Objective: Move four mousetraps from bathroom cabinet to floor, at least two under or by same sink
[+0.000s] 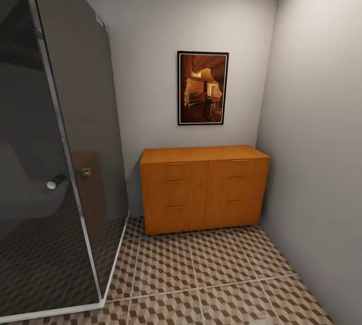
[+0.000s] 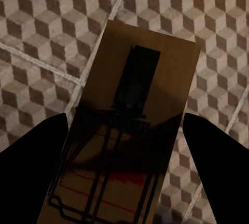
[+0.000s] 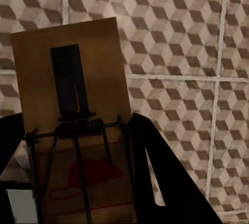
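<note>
In the left wrist view, a tan mousetrap [image 2: 136,125] with dark wire and a red mark sits between the dark fingers [image 2: 31,172] of my left gripper [image 2: 125,117], which is shut on it above the cube-pattern bathroom floor [image 2: 46,21]. My right gripper [image 3: 78,117] is shut on a second mousetrap [image 3: 72,94] whose red mouse print shows, also over the floor tiles [image 3: 176,37]. The orange-brown cabinet [image 1: 203,187] stands against the far wall with its fronts closed. The sink is out of view.
A dark glass shower enclosure [image 1: 65,154] with a metal frame and knob fills the left side. A grey wall [image 1: 317,139] closes in the right. A framed picture [image 1: 202,88] hangs above the cabinet. Tiled floor [image 1: 211,274] runs from me to the cabinet.
</note>
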